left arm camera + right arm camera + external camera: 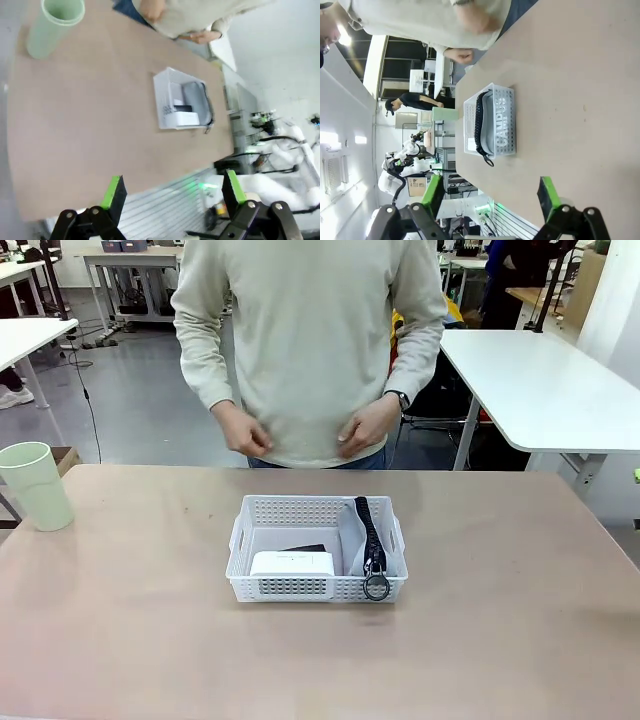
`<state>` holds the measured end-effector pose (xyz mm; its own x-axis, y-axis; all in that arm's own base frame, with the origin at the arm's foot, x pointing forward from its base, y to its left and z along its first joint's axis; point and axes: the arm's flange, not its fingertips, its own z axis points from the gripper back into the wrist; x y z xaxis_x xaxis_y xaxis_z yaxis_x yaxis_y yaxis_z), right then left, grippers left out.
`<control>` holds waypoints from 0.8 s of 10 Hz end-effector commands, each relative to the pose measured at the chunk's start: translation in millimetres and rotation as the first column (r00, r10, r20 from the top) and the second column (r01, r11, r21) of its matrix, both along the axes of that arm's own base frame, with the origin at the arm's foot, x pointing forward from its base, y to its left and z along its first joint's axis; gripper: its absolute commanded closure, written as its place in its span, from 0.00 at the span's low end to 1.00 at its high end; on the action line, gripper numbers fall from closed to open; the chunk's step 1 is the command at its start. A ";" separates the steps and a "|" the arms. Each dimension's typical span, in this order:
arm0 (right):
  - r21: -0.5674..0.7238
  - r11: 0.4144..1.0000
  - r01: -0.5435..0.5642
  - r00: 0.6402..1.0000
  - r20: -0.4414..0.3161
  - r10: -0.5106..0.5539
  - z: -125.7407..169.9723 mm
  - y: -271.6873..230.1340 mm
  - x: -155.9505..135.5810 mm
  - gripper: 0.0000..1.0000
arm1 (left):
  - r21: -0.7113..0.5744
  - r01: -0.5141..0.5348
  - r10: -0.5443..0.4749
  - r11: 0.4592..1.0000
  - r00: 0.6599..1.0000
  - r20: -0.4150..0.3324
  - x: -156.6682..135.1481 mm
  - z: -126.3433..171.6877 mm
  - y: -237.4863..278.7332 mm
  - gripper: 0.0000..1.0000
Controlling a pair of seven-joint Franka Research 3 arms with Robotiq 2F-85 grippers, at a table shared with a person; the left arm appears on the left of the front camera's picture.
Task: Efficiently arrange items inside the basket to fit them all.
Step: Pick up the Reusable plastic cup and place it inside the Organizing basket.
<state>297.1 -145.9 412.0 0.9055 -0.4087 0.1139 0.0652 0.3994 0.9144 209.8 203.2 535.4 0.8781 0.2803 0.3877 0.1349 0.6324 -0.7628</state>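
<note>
The white lattice basket (245,543) sits at the table's middle. Inside it, a white box (291,564) lies at the front left with the black stapler (303,549) just behind it. The grey pouch (353,540) fills the right side, and its black strap's ring (376,587) hangs over the front wall. The pale green cup (36,485) stands upright outside the basket at the table's far left. My left gripper (173,190) is open, high above the table, well back from the basket (161,102) and cup (55,25). My right gripper (490,196) is open too, far from the basket (504,122) and pouch (489,125).
A person stands at the table's far edge with both hands (245,435) held at waist height, off the table. White tables (545,380) stand behind. Bare tabletop (500,620) lies all around the basket.
</note>
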 end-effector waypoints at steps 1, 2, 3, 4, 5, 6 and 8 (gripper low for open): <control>0.002 1.000 -0.010 1.000 0.029 0.010 0.9 -1.4 -0.1 0.00 | 0.351 0.031 -0.120 0.936 0.964 0.236 37.1 4.0 -18.5 0.00; 0.002 1.000 -0.010 1.000 0.029 0.010 0.9 -1.4 -0.1 0.00 | 0.512 0.093 -0.274 0.854 0.917 0.291 54.8 0.0 -23.9 0.00; 0.002 1.000 -0.010 1.000 0.029 0.010 0.9 -1.4 -0.1 0.00 | 0.588 0.119 -0.372 0.800 0.867 0.331 71.5 -8.0 -24.2 0.00; 0.002 1.000 -0.010 1.000 0.029 0.010 0.9 -1.4 -0.1 0.00 | 0.655 -0.004 -0.361 0.755 0.832 0.422 83.6 -15.1 -18.5 0.00; 0.002 1.000 -0.010 1.000 0.029 0.010 0.9 -1.4 -0.1 0.00 | 0.655 -0.111 -0.358 0.747 0.764 0.537 88.4 -16.2 -14.9 0.00; 0.002 1.000 -0.010 1.000 0.029 0.010 0.9 -1.4 -0.1 0.00 | 0.636 -0.181 -0.334 0.750 0.727 0.600 90.7 -17.4 -11.5 0.00; 0.002 1.000 -0.010 1.000 0.029 0.010 0.9 -1.4 -0.1 0.00 | 0.582 -0.189 -0.136 0.791 0.873 0.469 105.8 -16.3 4.1 0.00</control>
